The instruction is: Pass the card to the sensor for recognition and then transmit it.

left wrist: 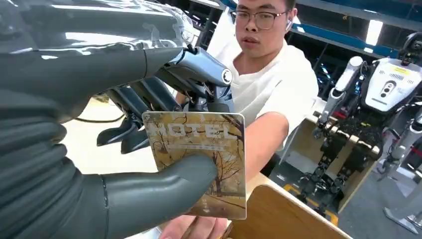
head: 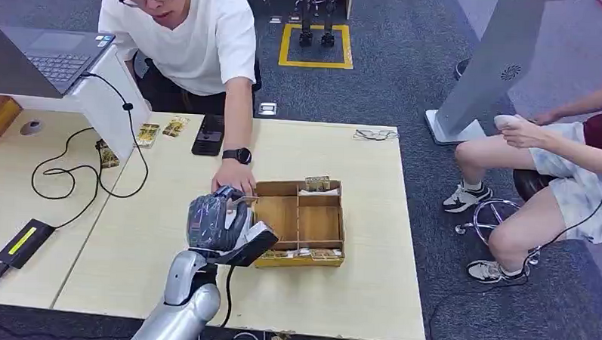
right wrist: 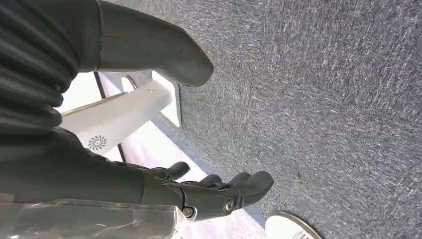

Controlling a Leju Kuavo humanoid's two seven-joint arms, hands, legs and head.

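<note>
Wooden tray (head: 334, 216), cards (head: 317, 183) inside

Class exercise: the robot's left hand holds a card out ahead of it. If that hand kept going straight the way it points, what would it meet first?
Probably the person's forearm in the white T-shirt: in the left wrist view it lies right behind the card that the left hand pinches. Depth is unclear.

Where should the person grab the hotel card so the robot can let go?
Probably the card's free edge, coming from the side away from the left hand. Its thumb covers one side, and the far edge and corner stick out bare.
</note>
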